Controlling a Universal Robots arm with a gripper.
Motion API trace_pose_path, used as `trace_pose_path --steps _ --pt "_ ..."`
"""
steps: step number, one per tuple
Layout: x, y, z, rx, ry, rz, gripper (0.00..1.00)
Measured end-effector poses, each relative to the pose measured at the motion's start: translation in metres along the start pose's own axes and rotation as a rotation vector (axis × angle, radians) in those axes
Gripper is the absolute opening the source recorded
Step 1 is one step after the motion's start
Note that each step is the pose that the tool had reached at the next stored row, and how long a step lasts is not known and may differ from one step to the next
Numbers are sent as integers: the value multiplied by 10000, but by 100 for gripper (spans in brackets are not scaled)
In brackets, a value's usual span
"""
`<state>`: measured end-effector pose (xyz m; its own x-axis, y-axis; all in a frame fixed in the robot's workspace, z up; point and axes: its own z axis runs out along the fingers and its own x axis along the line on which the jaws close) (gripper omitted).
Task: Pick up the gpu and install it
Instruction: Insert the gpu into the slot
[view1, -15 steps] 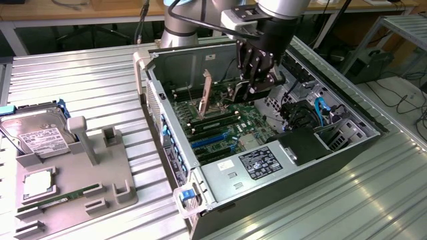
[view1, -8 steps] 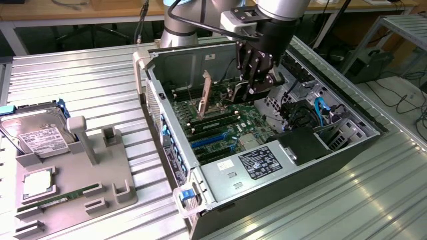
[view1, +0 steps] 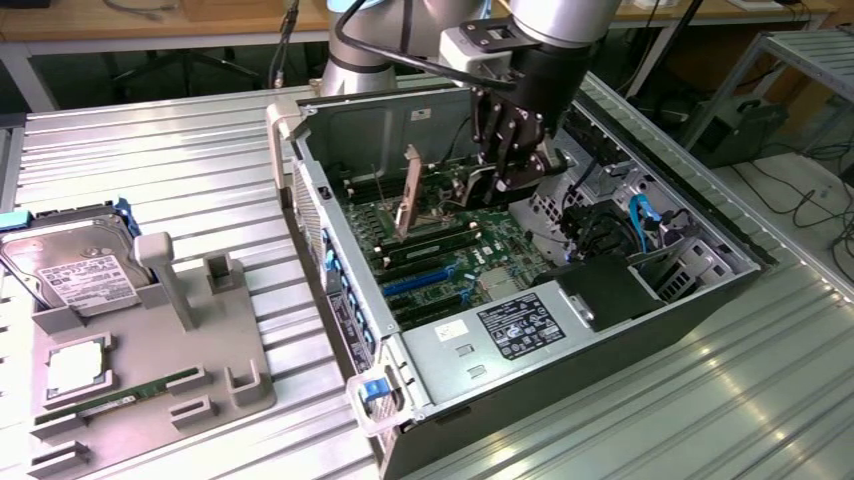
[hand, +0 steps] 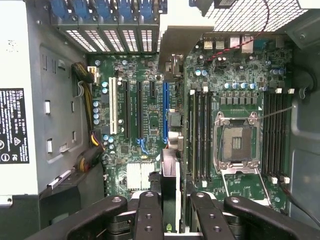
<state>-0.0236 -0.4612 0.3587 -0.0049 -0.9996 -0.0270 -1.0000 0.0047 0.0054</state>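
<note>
The gpu (hand: 170, 180) is seen edge-on in the wrist view, a thin dark card clamped between my two black fingers (hand: 149, 215). Its pale metal bracket (hand: 185, 30) points toward the case's rear slot openings. The card lies along the long blue slot (hand: 164, 107) on the motherboard. In the exterior view my gripper (view1: 514, 178) reaches down into the open computer case (view1: 694, 300), shut on the gpu, whose bracket (view1: 410, 190) stands upright over the board. Whether the card touches the slot I cannot tell.
An empty CPU socket (hand: 236, 142) and memory slots flank the card. The power supply (view1: 521, 325) fills the case's near end. On the exterior view's left, a grey fixture (view1: 200, 350) holds a hard drive (view1: 67, 265), a CPU (view1: 78, 365) and a RAM stick (view1: 120, 400).
</note>
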Motion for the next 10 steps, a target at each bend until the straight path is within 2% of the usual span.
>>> trace_pose_path --steps 7,10 --pt "1 22 44 5 14 0 27" --pt "2 21 103 5 15 2 27"
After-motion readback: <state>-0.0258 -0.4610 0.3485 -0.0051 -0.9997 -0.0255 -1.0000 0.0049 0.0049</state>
